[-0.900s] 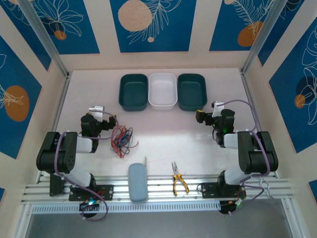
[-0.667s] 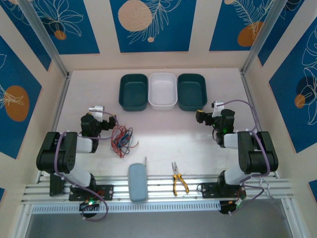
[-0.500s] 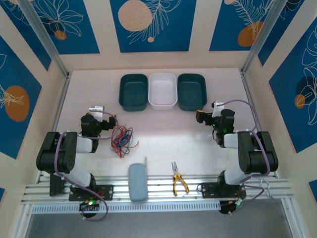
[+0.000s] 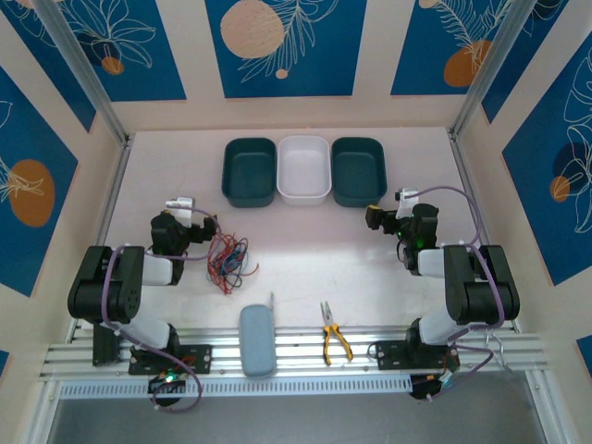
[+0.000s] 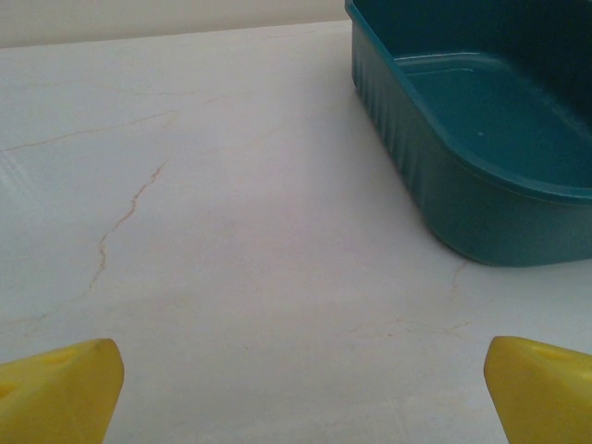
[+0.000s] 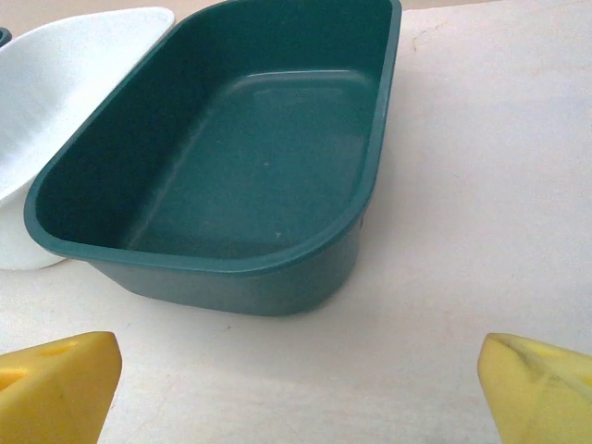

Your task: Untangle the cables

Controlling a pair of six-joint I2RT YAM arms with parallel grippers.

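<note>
My left end effector point(image 5: 296, 393) is spread wide with nothing between its yellow fingertips, facing the bare desk point(image 5: 231, 231) and the left teal tray point(image 5: 481, 194). My right end effector point(image 6: 298, 388) is spread just as wide and empty, facing the right teal tray point(image 6: 231, 185). The cables point(image 4: 228, 259) lie in a red, black and blue tangle on the desk just beside my left end effector.

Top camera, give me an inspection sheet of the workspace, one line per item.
Surface: pale table, faint hairline marks.
Job's things: tangled wires, red, black and light blue, one bundle beside the left arm, untouched.
Clutter: left teal tray, white tray, right teal tray, all empty; yellow-handled pliers and grey-blue case at the near rail.
Grippers: left gripper open, holding nothing; right gripper open, holding nothing.
Cables: lilac arm cables loop along both arms.
Surroundings: blue leaf-patterned wall panels.
</note>
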